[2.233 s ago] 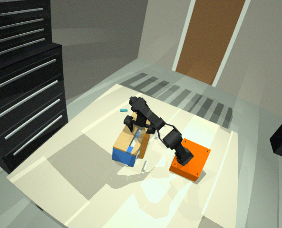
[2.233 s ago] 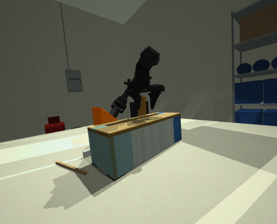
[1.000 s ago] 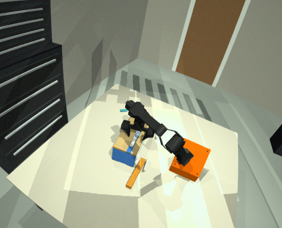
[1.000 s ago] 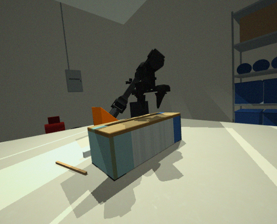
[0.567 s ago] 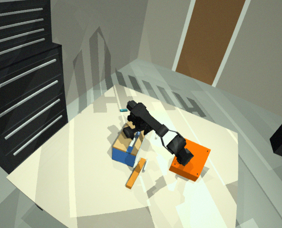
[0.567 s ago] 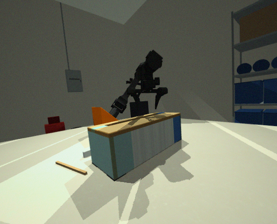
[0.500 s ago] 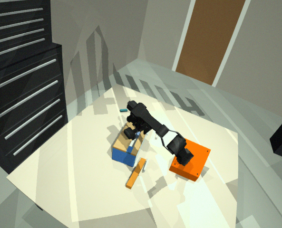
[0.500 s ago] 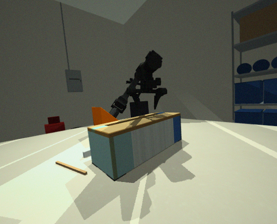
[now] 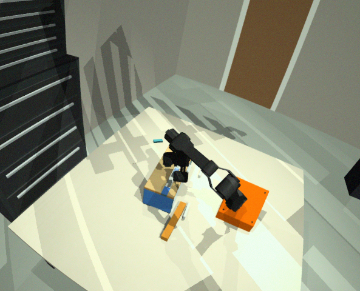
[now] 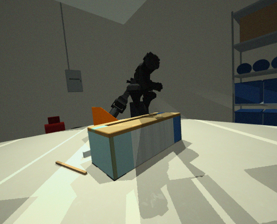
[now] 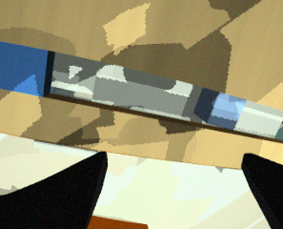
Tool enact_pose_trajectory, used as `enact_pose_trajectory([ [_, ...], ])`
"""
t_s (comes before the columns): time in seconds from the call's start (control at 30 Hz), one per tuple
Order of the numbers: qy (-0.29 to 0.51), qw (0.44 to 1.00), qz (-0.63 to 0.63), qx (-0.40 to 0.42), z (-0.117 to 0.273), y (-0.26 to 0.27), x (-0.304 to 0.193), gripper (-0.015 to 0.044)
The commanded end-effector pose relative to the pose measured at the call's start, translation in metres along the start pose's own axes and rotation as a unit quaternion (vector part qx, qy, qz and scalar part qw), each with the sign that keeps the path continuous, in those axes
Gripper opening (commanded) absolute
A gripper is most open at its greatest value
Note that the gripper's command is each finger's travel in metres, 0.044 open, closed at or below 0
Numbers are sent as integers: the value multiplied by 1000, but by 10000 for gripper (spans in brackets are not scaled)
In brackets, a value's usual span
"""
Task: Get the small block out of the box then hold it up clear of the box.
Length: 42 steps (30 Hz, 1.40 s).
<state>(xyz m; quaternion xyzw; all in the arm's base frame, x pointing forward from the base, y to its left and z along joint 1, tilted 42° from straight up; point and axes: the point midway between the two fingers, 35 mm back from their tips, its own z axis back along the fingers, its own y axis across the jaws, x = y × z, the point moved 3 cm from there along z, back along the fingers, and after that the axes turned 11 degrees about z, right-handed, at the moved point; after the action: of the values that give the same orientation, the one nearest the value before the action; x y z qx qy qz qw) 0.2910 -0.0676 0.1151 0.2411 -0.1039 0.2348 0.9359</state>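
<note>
The box stands upright on the table, with a wooden top, a long narrow slot, a blue end and a teal end. Through the slot, the wrist view shows a small blue block, right of the image middle and inside the box. A grey strip of the interior lies between it and the blue end. My gripper is open and empty above the box. Its two fingertips stand apart near the top's long edge in the wrist view. The block's height inside is hard to tell.
An orange stick lies by the blue end beside a pale grey piece. Another stick and a grey piece lie off the teal end. A small teal piece lies farther back. The orange base carries the arm.
</note>
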Motion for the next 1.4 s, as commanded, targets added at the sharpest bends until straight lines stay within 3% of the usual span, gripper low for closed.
enact_pose_trajectory([
  [0.0, 38, 911, 408, -31, -4, -7, -21, 400],
  [0.3, 63, 791, 608, -31, -6, -10, -28, 400],
  [1.37, 63, 789, 610, -31, -26, -8, -25, 400],
])
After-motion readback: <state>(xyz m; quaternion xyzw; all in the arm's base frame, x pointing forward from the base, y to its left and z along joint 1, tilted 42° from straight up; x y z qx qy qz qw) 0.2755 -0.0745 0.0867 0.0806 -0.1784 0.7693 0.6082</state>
